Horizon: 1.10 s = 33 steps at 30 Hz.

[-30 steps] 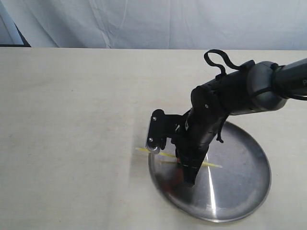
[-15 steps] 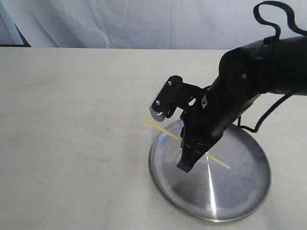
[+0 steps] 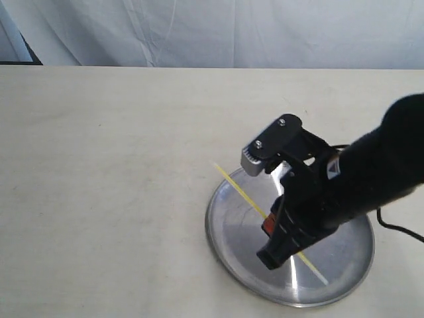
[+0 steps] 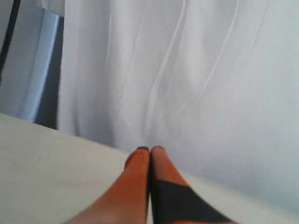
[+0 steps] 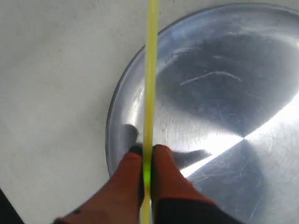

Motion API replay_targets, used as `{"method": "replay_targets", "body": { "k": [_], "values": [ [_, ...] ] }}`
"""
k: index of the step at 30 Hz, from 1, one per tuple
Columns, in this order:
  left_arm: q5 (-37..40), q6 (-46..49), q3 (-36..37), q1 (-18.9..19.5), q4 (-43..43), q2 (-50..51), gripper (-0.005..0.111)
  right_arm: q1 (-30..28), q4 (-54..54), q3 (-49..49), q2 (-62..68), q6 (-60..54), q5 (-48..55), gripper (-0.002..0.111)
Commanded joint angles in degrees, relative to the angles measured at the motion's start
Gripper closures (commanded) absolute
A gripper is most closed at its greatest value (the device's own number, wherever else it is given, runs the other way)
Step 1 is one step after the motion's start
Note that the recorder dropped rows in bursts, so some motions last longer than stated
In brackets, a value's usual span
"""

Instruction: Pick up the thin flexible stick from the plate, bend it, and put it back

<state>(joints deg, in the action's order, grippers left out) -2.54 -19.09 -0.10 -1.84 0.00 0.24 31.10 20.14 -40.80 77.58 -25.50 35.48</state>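
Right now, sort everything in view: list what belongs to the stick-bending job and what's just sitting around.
Job:
- thin flexible stick, pinched in the right tool
- plate, where the stick goes back

Just there:
- left tool, shut on nothing, pointing toward the white curtain
- table

You have a pale beige table [image 3: 99,165] filling most of the exterior view, its top matte with faint smudges. Along its far edge hangs a white curtain [image 3: 232,33], creased in soft vertical folds. At the upper left corner of that view you can see a small dark gap [image 3: 30,56] beside a pale blue-grey strip [image 3: 8,40]. In the left wrist view the curtain meets the table, with a dark band and a pale blue panel beside the curtain's edge.
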Motion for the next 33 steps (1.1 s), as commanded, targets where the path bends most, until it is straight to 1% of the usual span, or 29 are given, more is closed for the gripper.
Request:
{"method": "replay_targets", "body": {
  "k": [1,3,4,5,7,8,10,12,14,16,18,21,24,26,28,30,33],
  "values": [
    [-17.7,-20.2,0.1,0.0,-17.7,-0.2,0.106,-0.3,2.7,5.9,-5.3,-0.2,-5.4,0.109],
    [-23.1,-19.4,0.1,0.0,-18.1,-0.2,0.106,-0.3,3.8,7.2,-7.5,-0.2,-6.3,0.109],
    [-23.4,-18.8,0.1,0.0,-16.3,-0.2,0.106,-0.3,4.3,7.5,-8.3,-0.2,-6.7,0.109],
    [-23.1,-18.4,0.1,0.0,-12.3,-0.2,0.106,-0.3,4.9,7.7,-9.0,-0.5,-7.2,0.109],
    [-21.5,-19.0,0.1,0.0,1.2,-0.2,0.106,-0.3,6.9,7.8,-10.6,-1.5,-8.2,0.109],
    [-21.5,-22.4,0.1,0.0,8.3,-0.2,0.106,-0.3,8.2,7.8,-11.3,-2.2,-8.9,0.109],
    [-21.2,-32.3,-1.0,0.0,20.6,-0.2,0.106,-0.3,10.5,7.8,-12.3,-3.1,-9.8,0.109],
    [-18.0,-44.9,-2.9,0.0,33.0,-0.2,0.106,-0.3,14.1,7.8,-12.8,-5.1,-10.2,0.109],
    [-13.4,-61.3,-4.6,0.0,46.2,2.2,0.106,-0.3,17.7,7.8,-12.8,-7.7,-10.1,0.109],
    [-12.5,-73.5,-5.8,0.0,57.3,5.7,0.106,-0.3,19.5,7.8,-12.8,-9.5,-9.7,0.109],
    [-15.6,-80.5,-7.0,0.0,64.7,9.2,0.106,-0.3,20.7,7.8,-12.8,-11.0,-9.2,0.109],
    [-24.5,-88.7,-8.9,0.0,74.4,15.6,0.106,-0.3,20.7,7.8,-12.8,-11.3,-9.2,0.109],
    [-37.9,-95.4,-11.6,0.0,89.7,23.4,0.106,-0.3,20.8,7.8,-12.8,-11.4,-9.2,0.109],
    [-45.0,-100.1,-13.7,0.0,99.9,29.1,0.106,-0.3,21.3,7.8,-12.8,-11.4,-9.0,0.109],
    [-49.3,-100.8,-14.4,0.0,99.9,34.1,0.106,-0.3,22.3,7.8,-12.8,-12.3,-9.0,0.109],
    [-51.9,-100.7,-14.6,0.0,97.2,38.3,0.106,-0.3,23.6,7.8,-12.8,-12.3,-9.0,0.109],
    [-53.4,-100.4,-14.7,0.0,86.5,42.1,0.106,-0.3,26.7,7.8,-13.3,-12.3,-8.9,0.109]
  ]
}}
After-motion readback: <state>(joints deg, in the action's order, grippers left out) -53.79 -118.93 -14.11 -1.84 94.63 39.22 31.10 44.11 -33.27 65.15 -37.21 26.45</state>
